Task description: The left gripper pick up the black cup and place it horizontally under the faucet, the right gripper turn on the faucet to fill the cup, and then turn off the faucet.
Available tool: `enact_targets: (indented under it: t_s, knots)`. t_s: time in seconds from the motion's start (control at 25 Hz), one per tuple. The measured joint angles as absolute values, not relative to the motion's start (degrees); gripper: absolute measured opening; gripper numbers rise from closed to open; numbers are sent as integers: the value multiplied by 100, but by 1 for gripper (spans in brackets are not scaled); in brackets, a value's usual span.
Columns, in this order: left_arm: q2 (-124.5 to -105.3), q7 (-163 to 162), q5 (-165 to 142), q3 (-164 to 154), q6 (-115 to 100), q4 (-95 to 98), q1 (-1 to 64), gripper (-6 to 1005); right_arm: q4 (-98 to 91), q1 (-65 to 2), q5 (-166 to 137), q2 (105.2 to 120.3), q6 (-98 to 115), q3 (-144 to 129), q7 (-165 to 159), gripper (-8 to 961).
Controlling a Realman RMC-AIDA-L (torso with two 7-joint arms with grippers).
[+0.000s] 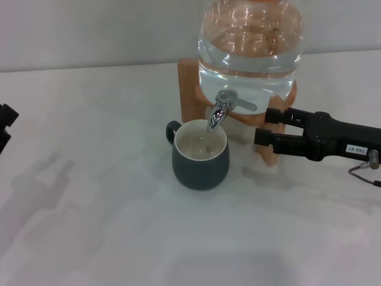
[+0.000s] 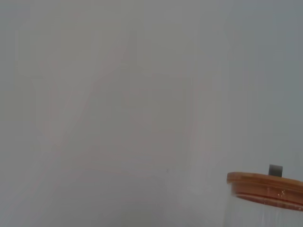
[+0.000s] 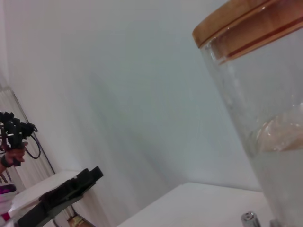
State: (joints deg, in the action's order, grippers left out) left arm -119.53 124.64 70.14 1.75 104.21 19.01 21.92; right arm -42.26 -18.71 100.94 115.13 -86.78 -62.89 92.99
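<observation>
Glass water jar (image 1: 250,42): far centre on its wooden stand (image 1: 189,89); I see an orange-brown lid in my wrist views.
Table (image 1: 89,226): white.
Right gripper (image 1: 262,126): right of the spout, jaws spread, short of the lever; white tag unreadable.
Black cup (image 1: 200,155): upright under the faucet (image 1: 223,107), water inside.
Left gripper (image 1: 5,128): parked far left; jaw state I cannot tell.
Risk: I judge a late shut-off overflows the cup.

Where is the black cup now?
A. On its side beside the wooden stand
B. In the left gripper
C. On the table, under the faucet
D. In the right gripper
C: the black cup stands upright on the table with the faucet spout above its mouth, and neither gripper touches it.
</observation>
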Motion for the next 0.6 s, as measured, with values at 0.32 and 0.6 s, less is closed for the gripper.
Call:
enact_targets:
  t_s: [0.32,0.6]
  knots:
    - [-11954,12499,7013,199,10440,1827,2175,386,-4222,-1925,10152,11515,-8598,-6305,9304,842]
    - [-11953,12502,7013,203,10442,1828,2178,386,-4203,-1975,10280,11526,-8529,-6453,9308,842]
